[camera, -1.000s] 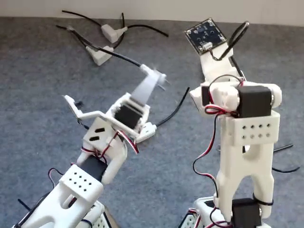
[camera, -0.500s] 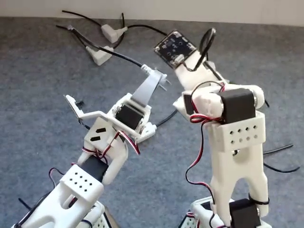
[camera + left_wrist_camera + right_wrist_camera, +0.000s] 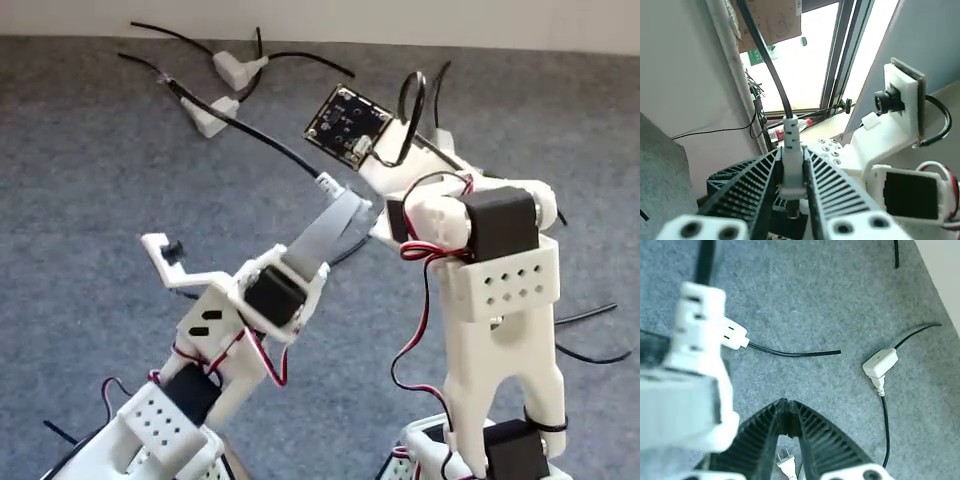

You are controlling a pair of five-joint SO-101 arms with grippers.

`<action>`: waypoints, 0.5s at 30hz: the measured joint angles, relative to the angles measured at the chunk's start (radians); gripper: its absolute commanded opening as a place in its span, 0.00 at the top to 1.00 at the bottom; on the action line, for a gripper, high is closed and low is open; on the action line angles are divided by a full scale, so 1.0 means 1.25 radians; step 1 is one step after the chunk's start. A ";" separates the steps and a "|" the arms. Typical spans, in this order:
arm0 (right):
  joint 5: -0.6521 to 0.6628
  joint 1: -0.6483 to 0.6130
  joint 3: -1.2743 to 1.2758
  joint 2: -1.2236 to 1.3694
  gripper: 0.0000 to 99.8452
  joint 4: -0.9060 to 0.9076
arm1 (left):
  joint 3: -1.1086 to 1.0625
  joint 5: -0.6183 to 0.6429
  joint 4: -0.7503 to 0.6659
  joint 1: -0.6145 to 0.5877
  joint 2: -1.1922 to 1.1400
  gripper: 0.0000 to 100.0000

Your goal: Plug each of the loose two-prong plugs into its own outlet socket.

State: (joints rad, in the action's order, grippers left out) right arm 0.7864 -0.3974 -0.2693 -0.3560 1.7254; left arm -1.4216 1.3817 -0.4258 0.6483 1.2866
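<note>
The left gripper (image 3: 791, 156) is raised above the grey carpet (image 3: 90, 200), and its two fingers (image 3: 747, 187) are pressed firmly on a white plug (image 3: 791, 137), which stands between them with its black cable (image 3: 250, 130) coming out from the end. In the high view this cable goes to the far left of the carpet and passes just beside the nearer connector (image 3: 210, 115); the farther connector (image 3: 232, 68) lies near it. The right gripper (image 3: 786, 405) hangs over the carpet with the fingertips together and nothing between them. On the carpet below are an outlet socket (image 3: 735, 337) with two slots, a white piece (image 3: 880, 364) well apart from it, and a small two-prong plug (image 3: 785, 460)
</note>
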 measured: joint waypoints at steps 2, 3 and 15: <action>0.001 -0.011 0.000 0.000 0.99 0.000 | -0.010 -0.044 0.000 0.025 0.016 0.99; 0.001 -0.014 0.000 0.000 0.99 0.000 | -0.015 -0.054 0.000 0.034 0.021 0.99; 0.002 -0.015 -0.017 -0.005 0.99 -0.049 | -0.023 -0.069 0.061 0.087 0.045 0.99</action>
State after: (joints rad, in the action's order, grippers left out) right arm 0.7894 -0.4158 -0.2908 -0.3621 1.6640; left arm -1.4507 1.2958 -0.3491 0.7572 1.3433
